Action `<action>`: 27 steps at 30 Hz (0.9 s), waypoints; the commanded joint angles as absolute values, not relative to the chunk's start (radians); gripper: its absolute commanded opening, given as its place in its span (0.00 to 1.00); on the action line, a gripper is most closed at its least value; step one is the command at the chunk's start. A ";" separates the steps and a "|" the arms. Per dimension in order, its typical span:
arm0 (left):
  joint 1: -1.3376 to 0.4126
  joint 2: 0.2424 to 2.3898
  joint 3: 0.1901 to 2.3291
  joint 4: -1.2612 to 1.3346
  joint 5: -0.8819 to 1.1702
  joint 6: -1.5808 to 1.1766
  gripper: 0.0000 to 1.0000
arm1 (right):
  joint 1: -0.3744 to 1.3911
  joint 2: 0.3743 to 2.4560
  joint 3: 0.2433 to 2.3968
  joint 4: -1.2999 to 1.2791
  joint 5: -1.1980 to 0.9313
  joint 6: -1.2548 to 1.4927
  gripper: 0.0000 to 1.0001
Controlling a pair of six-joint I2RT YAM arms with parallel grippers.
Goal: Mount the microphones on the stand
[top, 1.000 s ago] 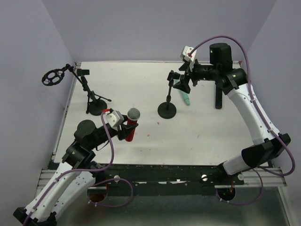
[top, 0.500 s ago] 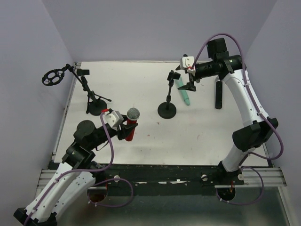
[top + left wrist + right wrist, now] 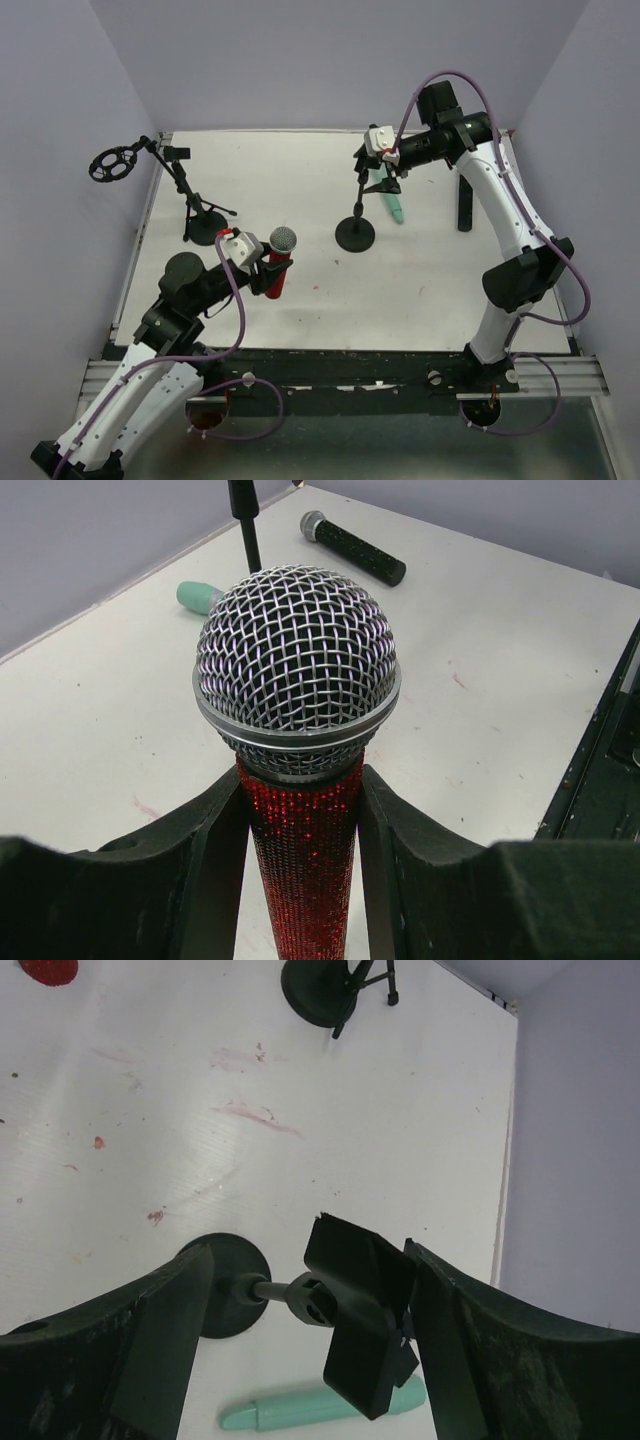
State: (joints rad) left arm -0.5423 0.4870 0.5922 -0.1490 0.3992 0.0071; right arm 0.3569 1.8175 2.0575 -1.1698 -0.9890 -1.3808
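Left wrist view puts the red microphone (image 3: 298, 730) closest: a glittery red body under a round silver mesh head ringed by a metal band, standing upright between the black padded fingers (image 3: 215, 860) of the left claw (image 3: 300, 810), which is clamped on the body just below the head. From above, that claw (image 3: 265, 272) carries it over the near left part of the white worktop (image 3: 300, 180), mesh head uppermost. Farther out, near the middle, stands a black stand (image 3: 357, 225) with a round flat base and a thin pole. The right claw (image 3: 385, 180) reaches it from the far right; its own camera shows the jaws wide, one finger on each side of the stand's black clip (image 3: 360, 1320), the left finger (image 3: 170, 1330) clear of it and the right one just beside it, nothing clamped. The mint-green microphone (image 3: 392, 203), one plain pale colour from end to end, lies flat on the worktop just beyond the stand's base. The black microphone (image 3: 464, 203), dark-bodied with a silver mesh head, lies flat well to the right. At the far left a second stand (image 3: 195, 205) has a ring mount (image 3: 113, 165) hanging out past the worktop edge.
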 commanded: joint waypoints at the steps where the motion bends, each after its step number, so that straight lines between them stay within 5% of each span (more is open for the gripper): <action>1: -0.532 0.494 0.594 -0.100 0.431 0.005 0.00 | 0.385 1.850 2.108 -1.200 -0.940 -1.427 0.83; 13: -0.515 0.503 0.592 -0.091 0.452 0.006 0.00 | 0.391 1.870 2.160 -1.253 -0.773 -1.514 0.73; 27: -0.508 0.502 0.594 -0.083 0.472 -0.032 0.00 | 0.431 1.841 2.131 -1.131 -0.713 -1.261 0.45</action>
State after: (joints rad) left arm -0.5125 0.5106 0.5922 -0.1326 0.4389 -0.0242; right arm 0.4034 1.8606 2.1475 -1.1648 -0.7654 -1.4212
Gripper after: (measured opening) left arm 0.494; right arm 0.483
